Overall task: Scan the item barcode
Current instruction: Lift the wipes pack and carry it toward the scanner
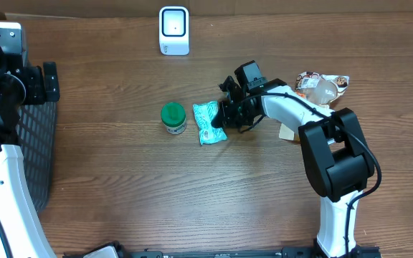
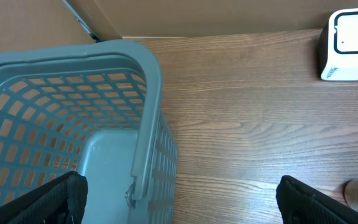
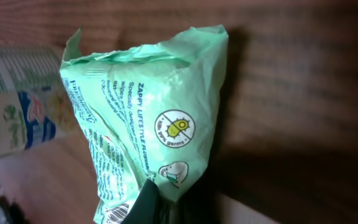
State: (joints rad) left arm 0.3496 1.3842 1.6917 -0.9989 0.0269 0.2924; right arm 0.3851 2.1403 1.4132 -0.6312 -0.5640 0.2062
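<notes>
The item is a light green wipes packet (image 1: 208,122) lying near the table's middle. My right gripper (image 1: 225,119) is shut on its right end. In the right wrist view the packet (image 3: 148,112) fills the middle-left of the frame, with my dark finger (image 3: 146,205) over its lower edge and part of a barcode (image 3: 114,213) showing beside it. The white scanner (image 1: 173,30) stands at the back of the table, also in the left wrist view as the scanner (image 2: 351,43). My left gripper (image 2: 179,199) hangs open over the basket's rim, holding nothing.
A grey mesh basket (image 1: 40,147) stands at the left edge, its rim (image 2: 148,93) under my left wrist. A green-lidded jar (image 1: 173,117) sits just left of the packet. Snack packets and a clear cup (image 1: 323,87) lie at the right.
</notes>
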